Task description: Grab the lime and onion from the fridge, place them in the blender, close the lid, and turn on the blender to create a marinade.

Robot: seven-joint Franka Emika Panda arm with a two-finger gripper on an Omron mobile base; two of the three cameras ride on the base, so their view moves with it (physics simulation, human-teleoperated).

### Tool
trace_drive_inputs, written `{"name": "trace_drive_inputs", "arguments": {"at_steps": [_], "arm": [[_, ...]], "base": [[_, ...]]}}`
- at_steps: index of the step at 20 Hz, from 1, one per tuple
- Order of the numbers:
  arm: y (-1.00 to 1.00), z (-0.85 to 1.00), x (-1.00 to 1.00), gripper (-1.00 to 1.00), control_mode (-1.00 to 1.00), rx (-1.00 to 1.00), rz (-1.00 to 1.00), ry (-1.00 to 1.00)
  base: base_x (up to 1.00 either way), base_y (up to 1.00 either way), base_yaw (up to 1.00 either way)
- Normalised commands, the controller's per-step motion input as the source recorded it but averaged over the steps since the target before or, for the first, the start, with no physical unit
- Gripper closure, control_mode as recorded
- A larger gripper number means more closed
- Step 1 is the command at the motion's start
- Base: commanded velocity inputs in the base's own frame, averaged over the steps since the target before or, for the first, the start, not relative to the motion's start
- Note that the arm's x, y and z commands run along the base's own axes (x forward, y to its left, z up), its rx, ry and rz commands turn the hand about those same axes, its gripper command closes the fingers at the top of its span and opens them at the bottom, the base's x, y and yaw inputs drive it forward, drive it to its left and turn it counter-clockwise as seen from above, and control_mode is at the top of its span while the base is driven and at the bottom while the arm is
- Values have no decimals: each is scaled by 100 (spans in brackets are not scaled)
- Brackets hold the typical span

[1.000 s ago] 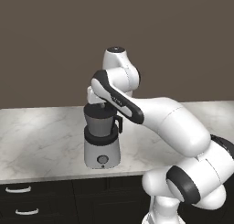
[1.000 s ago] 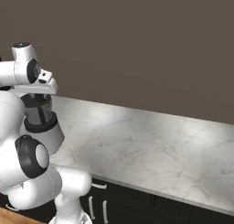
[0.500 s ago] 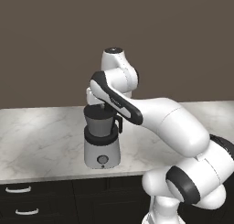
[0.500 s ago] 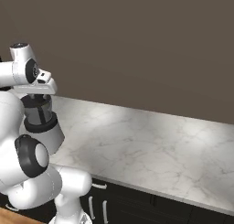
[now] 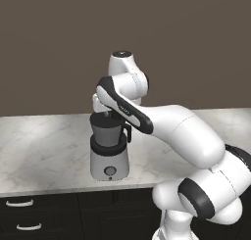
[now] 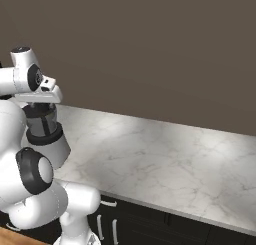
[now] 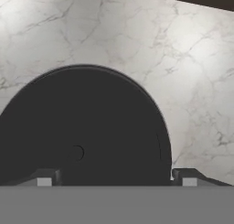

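Right above the blender [image 5: 110,145], my claw [image 7: 114,176] hangs spread wide around nothing. Lid [image 7: 82,127] looks seated, so I'd lift straight up, then reach for the knob [image 5: 110,171].

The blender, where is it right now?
In the left base view the blender stands on the marble counter near its front edge, directly under the open gripper, above the dark drawers.

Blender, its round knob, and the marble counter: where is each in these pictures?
blender [image 5: 109,136]: left base view, on the dark jar wall.
round knob [image 5: 110,171]: left base view, on the front of the light grey base.
marble counter [image 6: 165,159]: right base view, on a bare stretch.
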Motion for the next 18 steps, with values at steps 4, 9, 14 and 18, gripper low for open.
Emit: {"name": "trace_drive_inputs", "arguments": {"at_steps": [4,9,14,18], "arm": [[0,16,0,-100,-100,0,1,0],[0,58,-12,-100,-100,0,1,-3],[1,33,-57,-100,-100,0,0,-29],[8,2,-100,-100,-100,-1,-9,-50]], "base": [[0,0,0],[0,0,0],[0,0,0],[0,0,0]]}}
